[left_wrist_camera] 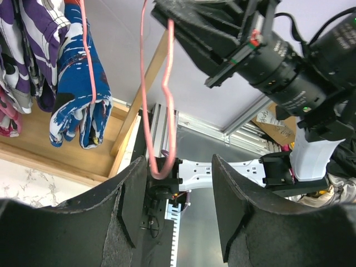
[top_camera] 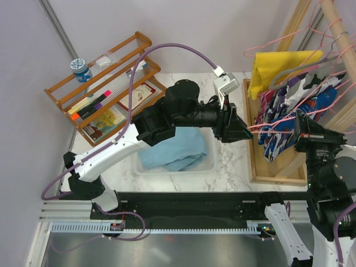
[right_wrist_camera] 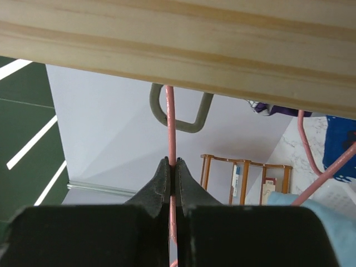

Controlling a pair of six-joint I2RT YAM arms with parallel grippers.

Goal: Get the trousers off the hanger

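Observation:
The light blue trousers (top_camera: pixel 173 148) lie crumpled in the clear tray (top_camera: pixel 209 167), off the hanger; a corner of them shows in the right wrist view (right_wrist_camera: pixel 328 225). The pink wire hanger (top_camera: pixel 272 123) hangs bare in the air between the two grippers. My right gripper (top_camera: pixel 300 127) (right_wrist_camera: pixel 172 165) is shut on the hanger's wire (right_wrist_camera: pixel 171 128) just under the wooden rail. My left gripper (top_camera: pixel 246 129) (left_wrist_camera: pixel 179 164) is open. The hanger's lower bend (left_wrist_camera: pixel 158 173) sits close to the left finger's tip (left_wrist_camera: pixel 139 167), not pinched.
The wooden drying rack (top_camera: pixel 278 167) at the right carries a yellow cloth (top_camera: pixel 278 69), patterned clothes (top_camera: pixel 289 111), several more pink hangers (top_camera: pixel 295 34) and a grey hanger (right_wrist_camera: pixel 181 119). A wooden shelf (top_camera: pixel 100 83) with markers and a jar stands at the back left.

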